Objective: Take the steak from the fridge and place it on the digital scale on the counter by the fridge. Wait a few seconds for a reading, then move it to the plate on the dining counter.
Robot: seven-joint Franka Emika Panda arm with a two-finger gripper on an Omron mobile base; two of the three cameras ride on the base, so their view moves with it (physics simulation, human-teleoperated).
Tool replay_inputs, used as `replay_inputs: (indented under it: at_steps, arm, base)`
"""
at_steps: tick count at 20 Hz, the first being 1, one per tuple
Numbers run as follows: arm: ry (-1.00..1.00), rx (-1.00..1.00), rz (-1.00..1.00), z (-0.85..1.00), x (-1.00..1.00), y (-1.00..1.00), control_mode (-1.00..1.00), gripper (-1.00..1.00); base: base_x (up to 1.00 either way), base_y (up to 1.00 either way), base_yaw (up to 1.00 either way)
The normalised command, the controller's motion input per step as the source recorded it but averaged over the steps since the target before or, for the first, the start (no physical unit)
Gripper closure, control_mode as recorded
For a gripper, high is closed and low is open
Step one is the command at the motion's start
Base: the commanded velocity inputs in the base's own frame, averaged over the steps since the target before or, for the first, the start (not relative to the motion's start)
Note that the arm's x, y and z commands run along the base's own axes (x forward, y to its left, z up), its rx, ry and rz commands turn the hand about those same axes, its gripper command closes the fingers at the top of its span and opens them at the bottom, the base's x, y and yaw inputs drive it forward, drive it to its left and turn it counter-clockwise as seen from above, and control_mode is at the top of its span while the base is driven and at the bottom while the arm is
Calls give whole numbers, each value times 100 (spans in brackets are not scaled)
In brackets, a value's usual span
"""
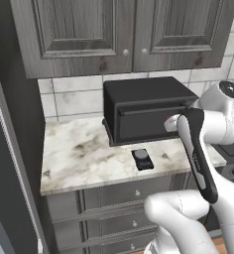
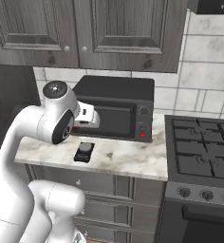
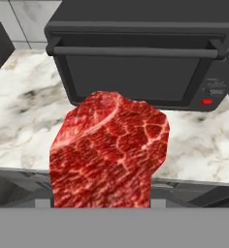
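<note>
Steak is in the jaws, closed on it, held in the air above the front edge of the desk. In the hand view it covers the lower middle, marbled red face toward the camera, and hides the fingertips. In the right base view just a red sliver shows at the gripper, behind the arm's elbow.

Digital scale lies flat on the desk, in front of the toaster oven, near but not touching it. From the right base view the scale is at about 6 o'clock below the gripper, well apart from the steak.

Toaster oven sits against the tiled wall, door shut. Grey upper cabinets above, grey drawers under the desk. Stove at 3 o'clock of the desk.
</note>
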Motion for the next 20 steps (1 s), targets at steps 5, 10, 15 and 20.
replay_inputs:
  at_steps: [5, 10, 15, 20]
  arm:
    - [25, -2, 0, 0, 64, 16, -100, 100]
    - [29, -5, 0, -17, 53, 10, -100, 100]
    - [12, 0, 1, -48, 33, 6, -100, 100]
    - [10, 0, 1, -88, 22, 0, -100, 100]
  base:
    - [0, 0, 0]
    - [0, 0, 0]
    - [0, 0, 0]
    - [0, 0, 0]
